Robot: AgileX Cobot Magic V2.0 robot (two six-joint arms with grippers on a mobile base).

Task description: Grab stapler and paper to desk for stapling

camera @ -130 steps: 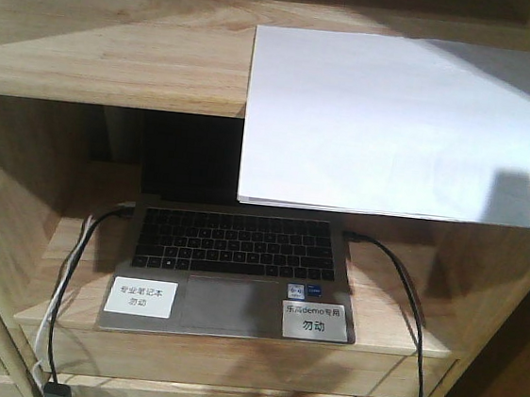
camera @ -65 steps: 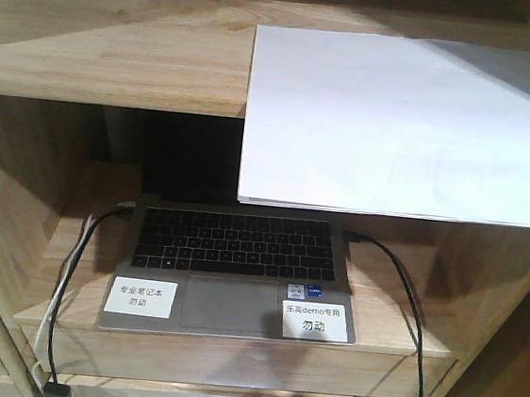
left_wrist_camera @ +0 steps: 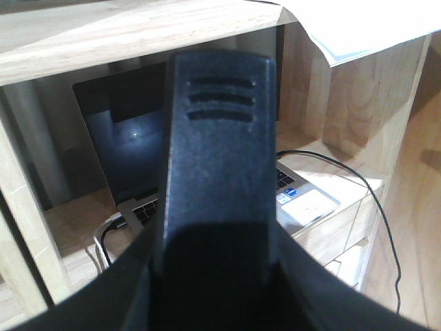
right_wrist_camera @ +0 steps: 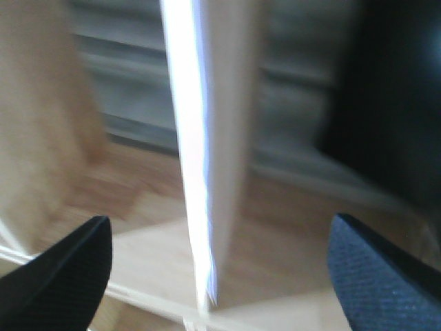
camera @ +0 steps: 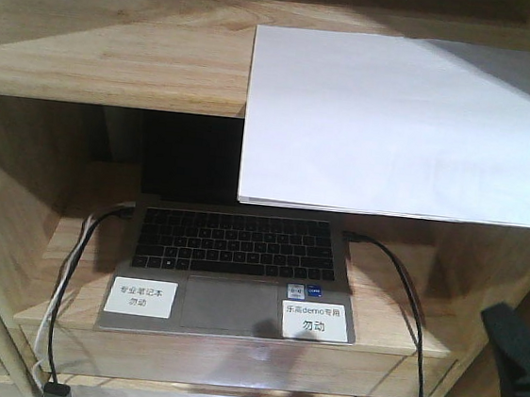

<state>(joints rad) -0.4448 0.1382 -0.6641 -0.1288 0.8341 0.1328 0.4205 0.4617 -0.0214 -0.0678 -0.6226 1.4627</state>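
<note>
Paper: the paper (camera: 405, 128) lies on the upper shelf (camera: 110, 45), its near part jutting past the front edge above the laptop (camera: 231, 252); nothing touches it
Stapler: in none of my views, and neither is the table
Right claw: my right claw (right_wrist_camera: 220, 276) is spread wide with nothing in it; this view is smeared, and the bright upright strip ahead may be the paper's edge
Left claw: my left claw (left_wrist_camera: 217, 172) shows only as a black block in the middle of its view; it is clenched shut
Risk, paper: a pinch on the thin overhang could crease it, or take only the top sheet and fan the rest off the shelf
Risk, laptop: a low approach could catch the cable (camera: 399, 279) or the screen
Surface: pale wood planks, smooth, so the sheets should slide easily
Room: tight shelf unit, side panels close, laptop bay just beneath
</note>
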